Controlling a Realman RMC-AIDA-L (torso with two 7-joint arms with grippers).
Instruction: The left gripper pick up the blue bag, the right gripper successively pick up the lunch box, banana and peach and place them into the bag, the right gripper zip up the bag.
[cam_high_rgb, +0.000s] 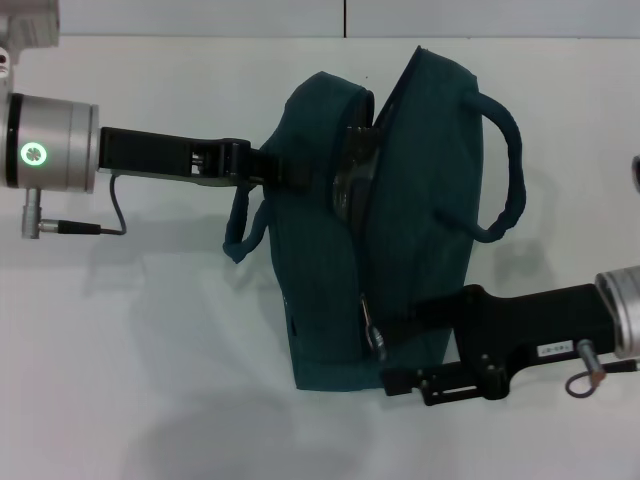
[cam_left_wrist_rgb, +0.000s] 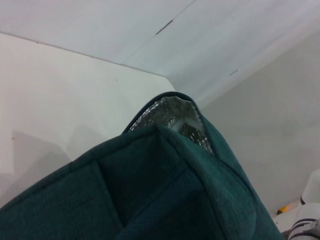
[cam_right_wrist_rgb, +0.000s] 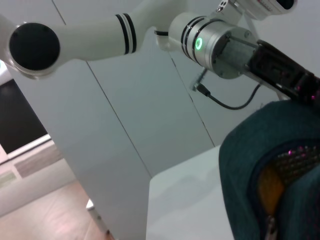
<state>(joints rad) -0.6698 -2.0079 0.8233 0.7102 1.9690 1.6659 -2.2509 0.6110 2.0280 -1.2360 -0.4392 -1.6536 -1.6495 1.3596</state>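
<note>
Right end effector (cam_high_rgb: 400, 378) sits at the near end of the blue bag (cam_high_rgb: 330, 300), toward the counter's (cam_high_rgb: 150, 330) near edge. Its black body reaches in from the right edge side. Fingertips are at the zip line, next to the silver ring pull (cam_high_rgb: 372, 325). The fingers are not pinched on the pull, just beside it; the gripper is part open.

Bag is mid-counter, long axis running near to far. Zip looks closed along the near stretch. Farther up the mouth gapes, with foil lining (cam_high_rgb: 350, 170) showing between the two fabric sides. One rope handle (cam_high_rgb: 505, 180) arches out toward the right edge; the other handle (cam_high_rgb: 243, 225) hangs on the left side.

Right wrist view: an orange-yellow patch (cam_right_wrist_rgb: 270, 190) shows inside the opening, likely the banana, not certain. Lunch box and peach aren't identifiable in any view.

Left end effector (cam_high_rgb: 262, 170) comes in from the left edge and is clamped on the bag's left fabric wall at the far part of the mouth, narrow grip, fabric bunched at the fingers. Left wrist view confirms teal fabric right at the camera with foil lining (cam_left_wrist_rgb: 172, 117) beyond it. Silver wrist with green ring light (cam_high_rgb: 35, 153) is near the counter's far-left corner.
</note>
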